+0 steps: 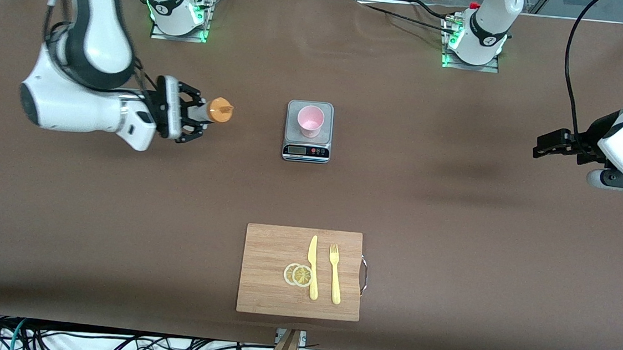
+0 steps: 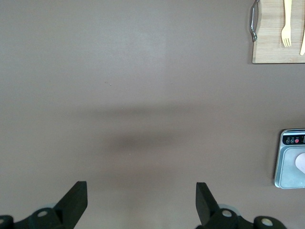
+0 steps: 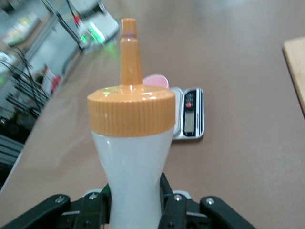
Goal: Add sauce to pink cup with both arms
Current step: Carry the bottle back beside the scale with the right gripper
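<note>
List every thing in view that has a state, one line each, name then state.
sauce bottle: capped, held off the table, lying sideways, nozzle toward the scale.
pink cup: upright on the scale, looks empty.
scale: on the table, carrying the cup.
right gripper: shut on the bottle.
left gripper: open, holding nothing, waiting over the table.
cutting board: flat, carrying knife, fork, lemon slices.

Two white arms, black at the joints

Glossy white shells with black bands; green lights glow at both bases; black cables trail along each arm; black two-finger right tool (image 1: 196, 117) and left tool (image 1: 542, 146).
</note>
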